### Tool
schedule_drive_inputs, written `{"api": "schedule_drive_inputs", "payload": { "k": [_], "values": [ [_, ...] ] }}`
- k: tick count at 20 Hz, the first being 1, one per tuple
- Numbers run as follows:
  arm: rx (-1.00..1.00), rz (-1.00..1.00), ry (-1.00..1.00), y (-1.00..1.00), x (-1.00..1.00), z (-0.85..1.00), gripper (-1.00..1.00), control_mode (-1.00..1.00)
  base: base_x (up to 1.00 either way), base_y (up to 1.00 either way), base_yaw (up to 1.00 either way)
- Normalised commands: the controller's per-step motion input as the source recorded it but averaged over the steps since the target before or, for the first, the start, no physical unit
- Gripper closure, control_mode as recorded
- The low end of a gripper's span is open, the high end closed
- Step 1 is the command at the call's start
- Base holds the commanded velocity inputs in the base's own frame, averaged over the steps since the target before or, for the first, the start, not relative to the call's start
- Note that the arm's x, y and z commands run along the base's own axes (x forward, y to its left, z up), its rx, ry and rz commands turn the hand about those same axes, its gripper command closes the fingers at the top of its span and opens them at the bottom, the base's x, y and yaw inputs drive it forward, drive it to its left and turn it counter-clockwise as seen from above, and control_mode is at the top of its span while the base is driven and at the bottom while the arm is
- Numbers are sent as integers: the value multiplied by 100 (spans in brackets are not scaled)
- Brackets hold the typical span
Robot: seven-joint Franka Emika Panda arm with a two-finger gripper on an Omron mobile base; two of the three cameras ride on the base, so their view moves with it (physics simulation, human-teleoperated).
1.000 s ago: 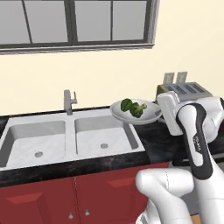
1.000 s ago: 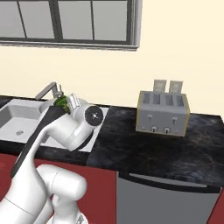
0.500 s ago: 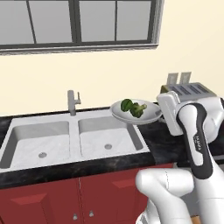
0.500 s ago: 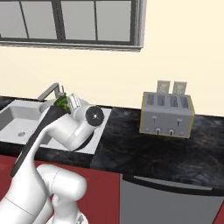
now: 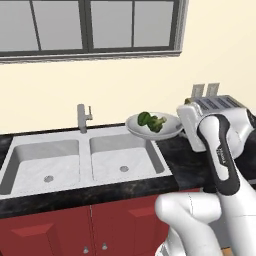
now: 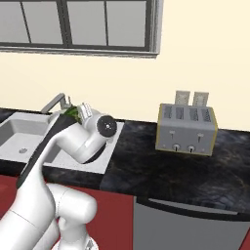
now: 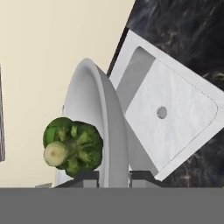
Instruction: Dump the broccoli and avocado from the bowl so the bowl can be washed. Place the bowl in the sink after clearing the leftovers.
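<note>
The white-grey bowl [image 5: 153, 130] hangs roughly level above the counter at the sink's right rear corner. In it lie the dark avocado [image 5: 144, 118] and the lighter, lumpy broccoli [image 5: 158, 122]. My gripper [image 5: 180, 128] is shut on the bowl's right rim. In the hand view the bowl [image 7: 97, 118] is seen edge-on, its rim clamped in my gripper [image 7: 114, 176], with the broccoli [image 7: 72, 146] inside; the avocado is partly hidden there. The sink [image 5: 80, 160] lies below and left, and its basin [image 7: 168, 116] shows past the bowl. A green bit of the leftovers [image 6: 72, 112] peeks behind my arm.
A grey faucet [image 5: 82, 118] stands behind the sink's divider. The toaster [image 6: 187, 128] sits on the dark counter [image 6: 161, 171] to the right, by the wall. Red cabinet doors [image 5: 75, 230] run below the counter. A window [image 5: 90, 27] spans the wall above.
The whole scene shifted slightly right in both base views, so the base moved a little left. The bowl stays gripped in the same pose relative to the arm.
</note>
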Motion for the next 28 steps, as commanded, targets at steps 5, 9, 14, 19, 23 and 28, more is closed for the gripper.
{"api": "schedule_drive_inputs", "payload": {
  "k": [5, 9, 14, 19, 23, 28],
  "values": [
    [-14, 0, 0, 0, 49, -7, 100, -100, 0, 0, 0],
    [-14, 0, 13, 0, 43, -31, 100, -100, 0, 0, 0],
    [-19, 0, 13, 0, 30, -46, 100, -100, 0, 0, 0],
    [-35, 0, -8, 17, 2, -3, 100, -100, 0, 0, 0],
    [-37, 0, -2, 34, 0, -4, 100, -100, 0, 0, 0],
    [-27, 0, 0, 12, 15, -12, 100, -100, 0, 0, 0]
  ]
}}
